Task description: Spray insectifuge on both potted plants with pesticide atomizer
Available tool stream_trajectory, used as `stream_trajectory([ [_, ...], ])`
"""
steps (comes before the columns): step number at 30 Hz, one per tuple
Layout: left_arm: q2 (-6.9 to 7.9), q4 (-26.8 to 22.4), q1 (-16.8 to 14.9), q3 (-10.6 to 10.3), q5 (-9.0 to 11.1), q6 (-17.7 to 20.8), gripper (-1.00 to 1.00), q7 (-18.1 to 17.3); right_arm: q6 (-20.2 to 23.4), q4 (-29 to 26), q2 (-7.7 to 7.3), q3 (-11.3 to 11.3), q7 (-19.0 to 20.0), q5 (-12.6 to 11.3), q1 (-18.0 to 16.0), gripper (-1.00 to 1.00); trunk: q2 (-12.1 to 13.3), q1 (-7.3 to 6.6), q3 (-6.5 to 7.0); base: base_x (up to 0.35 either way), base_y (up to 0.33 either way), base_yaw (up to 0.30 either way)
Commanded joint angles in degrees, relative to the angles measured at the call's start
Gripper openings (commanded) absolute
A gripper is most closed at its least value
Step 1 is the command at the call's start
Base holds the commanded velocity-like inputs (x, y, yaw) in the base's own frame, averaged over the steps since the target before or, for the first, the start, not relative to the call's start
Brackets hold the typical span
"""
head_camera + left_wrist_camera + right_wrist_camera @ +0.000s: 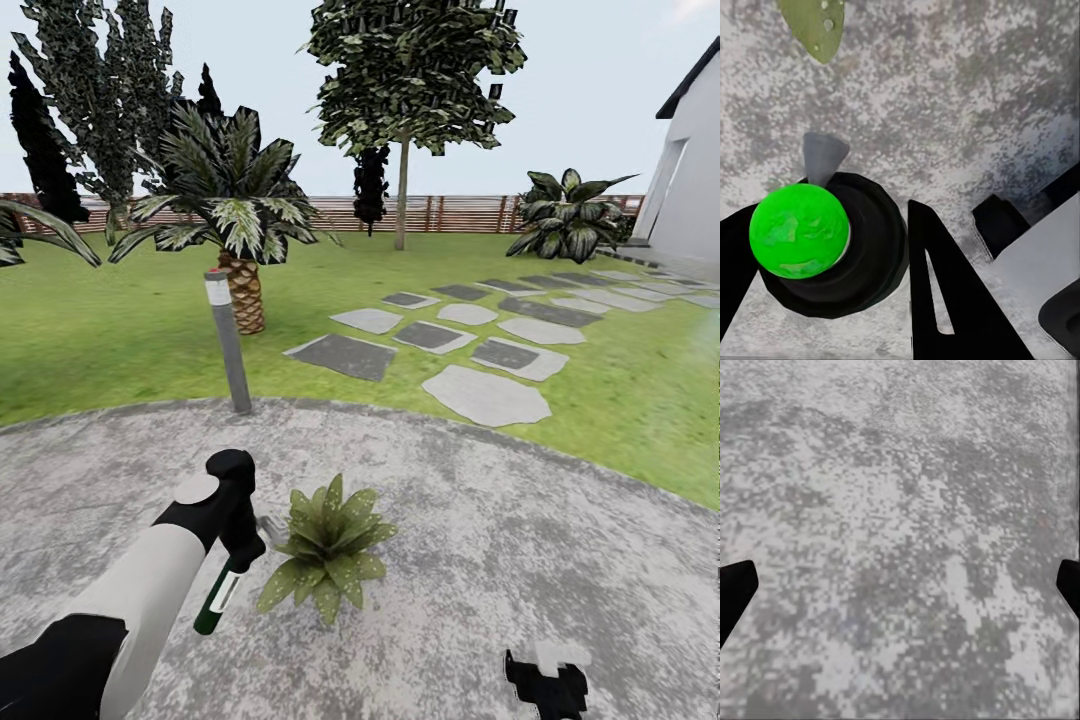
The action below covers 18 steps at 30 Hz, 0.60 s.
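My left gripper [238, 540] is shut on the pesticide atomizer [218, 598], a dark green bottle with a white label that hangs tilted just above the patio. Its grey nozzle [270, 524] points at a potted plant [328, 548], a low rosette of speckled leaves right beside it. In the left wrist view the atomizer [799, 231] sits between my black fingers [945, 300], with the grey nozzle [821, 156] ahead and one leaf [817, 22] beyond. My right gripper [548, 682] hangs low at the front right, open over bare stone [900, 540].
The round grey stone patio [520, 540] lies under both arms. A grey lamp post [228, 345] stands at its far edge, with a palm [238, 220] behind. Stepping stones [487, 394] cross the lawn toward a white house [690, 170]. A brown fence [460, 212] closes the back.
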Motion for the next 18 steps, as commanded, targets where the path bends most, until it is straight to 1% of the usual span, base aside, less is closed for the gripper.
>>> stream_trajectory([
  [1, 0.02, -0.1, 0.0, 0.0, -1.0, 0.9, -1.0, -0.6, -0.2, 0.0, -0.01, 0.5, -0.1, -0.6, 0.0, 1.0, 0.0, -0.01, -0.06, 0.002, -0.274, 0.005],
  [4, 0.13, 0.0, 0.0, 0.0, -1.6, 1.4, -1.0, -0.6, -0.2, 0.0, 0.12, 0.5, -0.1, -0.6, 0.0, 1.0, 0.0, -0.01, -0.06, 0.001, -0.274, 0.12],
  [9, 0.34, -0.1, -0.4, 0.1, -1.7, 1.6, -1.0, -0.6, -0.2, 0.0, 0.22, 0.6, -0.1, -0.6, 0.0, 1.0, 0.0, -0.01, -0.06, 0.03, -0.274, 0.255],
  [18, 0.22, -0.1, 0.1, -0.1, -1.8, 1.6, -1.0, -0.6, -0.2, 0.0, 0.27, 0.6, -0.1, -0.6, 0.0, 1.0, 0.0, -0.01, -0.06, 0.158, -0.251, 0.277],
])
